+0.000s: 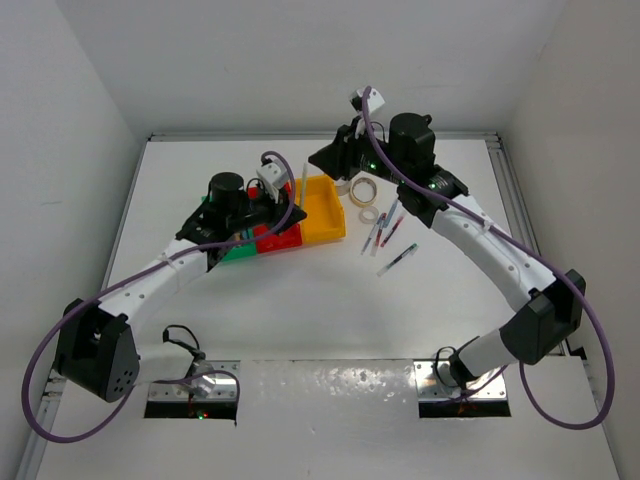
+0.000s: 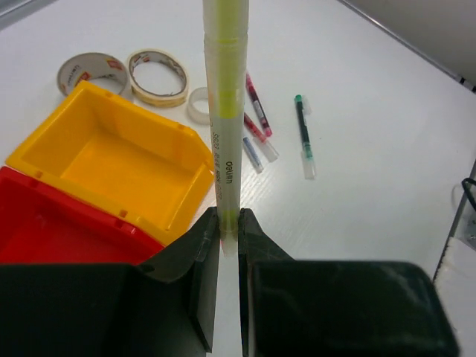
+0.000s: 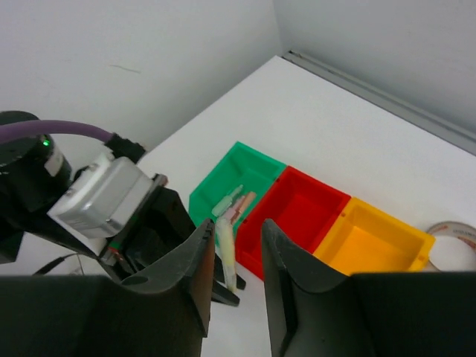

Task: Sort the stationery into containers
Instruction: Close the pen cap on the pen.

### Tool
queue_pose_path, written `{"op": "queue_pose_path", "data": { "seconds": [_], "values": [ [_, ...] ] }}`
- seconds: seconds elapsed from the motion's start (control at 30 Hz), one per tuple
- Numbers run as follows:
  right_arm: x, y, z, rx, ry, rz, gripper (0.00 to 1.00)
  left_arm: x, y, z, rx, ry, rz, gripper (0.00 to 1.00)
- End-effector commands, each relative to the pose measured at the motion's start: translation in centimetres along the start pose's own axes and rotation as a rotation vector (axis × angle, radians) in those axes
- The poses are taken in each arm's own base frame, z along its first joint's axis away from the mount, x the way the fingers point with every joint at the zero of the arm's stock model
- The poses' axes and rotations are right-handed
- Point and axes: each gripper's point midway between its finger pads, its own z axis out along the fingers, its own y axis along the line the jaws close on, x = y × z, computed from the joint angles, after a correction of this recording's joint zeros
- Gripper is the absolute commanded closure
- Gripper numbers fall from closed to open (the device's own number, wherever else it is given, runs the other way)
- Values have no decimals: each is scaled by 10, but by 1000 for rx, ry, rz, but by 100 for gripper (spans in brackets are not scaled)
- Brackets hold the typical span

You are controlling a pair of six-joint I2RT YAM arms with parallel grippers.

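Note:
My left gripper (image 2: 227, 216) is shut on the lower end of a yellow-green highlighter (image 2: 225, 97), which stands upright over the near edge of the yellow bin (image 2: 126, 160). The red bin (image 2: 44, 230) adjoins it. In the top view my left gripper (image 1: 290, 210) is over the row of green (image 1: 236, 254), red (image 1: 281, 240) and yellow (image 1: 322, 212) bins. My right gripper (image 3: 236, 224) (image 1: 322, 160) is open and empty, raised above the bins. Pastel highlighters (image 3: 236, 204) lie in the green bin (image 3: 249, 167). Tape rolls (image 2: 158, 74) and pens (image 2: 256, 111) lie on the table.
A second large tape roll (image 2: 89, 71) and a small clear one (image 2: 199, 104) lie beyond the yellow bin. A green-capped pen (image 2: 303, 134) lies to the right. In the top view the tapes (image 1: 363, 190) and pens (image 1: 385, 232) are right of the bins. White walls enclose the table.

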Motion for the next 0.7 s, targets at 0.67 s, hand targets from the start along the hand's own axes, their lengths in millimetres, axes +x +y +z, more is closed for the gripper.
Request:
{"op": "queue_pose_path", "data": {
  "seconds": [0.67],
  "values": [
    [-2, 18, 30, -86, -39, 21, 53, -25, -11, 2, 49, -83, -75, 100]
  ]
}}
